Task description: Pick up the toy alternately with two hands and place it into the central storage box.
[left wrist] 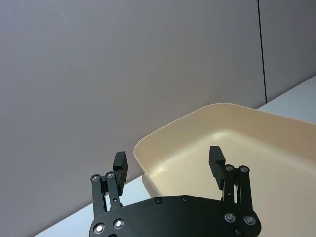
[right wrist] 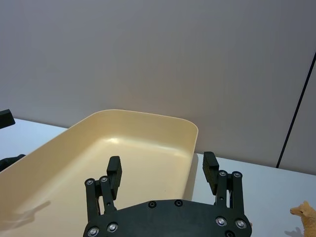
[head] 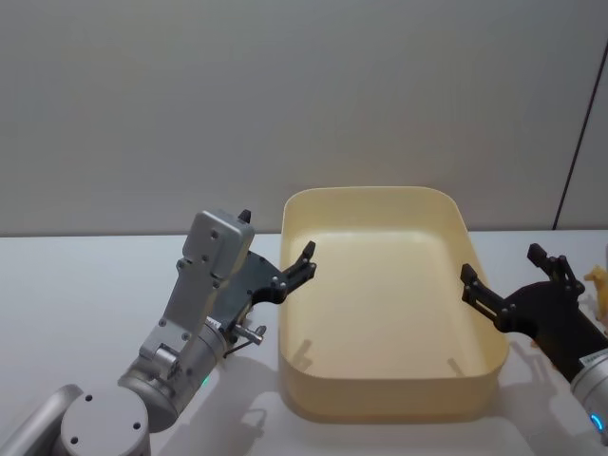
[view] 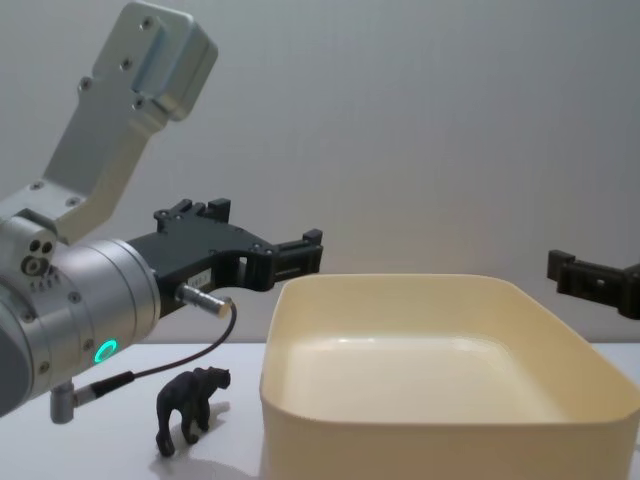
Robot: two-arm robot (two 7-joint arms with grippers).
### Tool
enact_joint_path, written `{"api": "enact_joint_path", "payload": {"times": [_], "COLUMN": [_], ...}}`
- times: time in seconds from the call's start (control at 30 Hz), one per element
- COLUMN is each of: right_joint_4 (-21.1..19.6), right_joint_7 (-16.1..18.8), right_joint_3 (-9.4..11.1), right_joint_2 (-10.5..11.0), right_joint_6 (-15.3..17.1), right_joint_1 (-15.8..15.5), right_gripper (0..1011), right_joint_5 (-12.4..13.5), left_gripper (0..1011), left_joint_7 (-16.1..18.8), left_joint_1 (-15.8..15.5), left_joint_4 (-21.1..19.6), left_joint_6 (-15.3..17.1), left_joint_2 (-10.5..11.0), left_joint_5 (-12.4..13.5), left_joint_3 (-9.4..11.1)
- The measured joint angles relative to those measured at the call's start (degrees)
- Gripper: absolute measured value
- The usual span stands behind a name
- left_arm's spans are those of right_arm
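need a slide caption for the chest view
Open left gripper raised beside the box, black toy animal standing below it; open right gripper at the box's other side.

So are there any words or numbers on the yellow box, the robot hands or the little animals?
None: no word, number or sign can be read anywhere.
The storage box has plain walls, the left gripper and right gripper are black with small labels too tiny to read, and the black animal figure carries no marking.

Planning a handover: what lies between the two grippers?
The cream storage box sits between the open left gripper and the open right gripper, seen in the head view.
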Motion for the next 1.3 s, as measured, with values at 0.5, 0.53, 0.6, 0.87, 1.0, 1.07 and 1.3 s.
{"api": "enact_joint_path", "payload": {"times": [0.5, 0.53, 0.6, 0.87, 1.0, 1.07, 1.3], "right_joint_4": [0.0, 0.0, 0.0, 0.0, 0.1, 0.1, 0.5], "right_joint_7": [0.0, 0.0, 0.0, 0.2, 0.9, 1.2, 2.8], "right_joint_3": [0.0, 0.0, 0.0, 0.2, 1.2, 1.8, 4.5], "right_joint_2": [0.0, 0.0, 0.0, 0.3, 1.7, 2.2, 5.7], "right_joint_6": [0.0, 0.0, 0.0, 0.0, 0.1, 0.2, 0.8], "right_joint_1": [0.0, 0.0, 0.0, -0.1, -0.4, -0.5, -1.7], "right_gripper": [1001, 1001, 1001, 1001, 1001, 1001, 1001], "right_joint_5": [0.0, 0.0, 0.0, 0.1, 1.0, 1.4, 4.5], "left_gripper": [1001, 1001, 1001, 1001, 1001, 1002, 1001], "left_joint_7": [0.0, 0.0, 0.0, 0.0, 0.0, 0.0, 0.0], "left_joint_1": [0.0, 0.0, 0.0, 0.0, 0.0, 0.0, 0.0], "left_joint_4": [0.0, 0.0, 0.0, 0.0, 0.0, 0.0, 0.0], "left_joint_6": [0.0, 0.0, 0.0, 0.0, 0.0, 0.0, 0.0], "left_joint_2": [0.0, 0.0, 0.0, 0.0, 0.0, 0.0, 0.0], "left_joint_5": [0.0, 0.0, 0.0, 0.0, 0.0, 0.0, 0.0], "left_joint_3": [0.0, 0.0, 0.0, 0.0, 0.0, 0.0, 0.0]}}
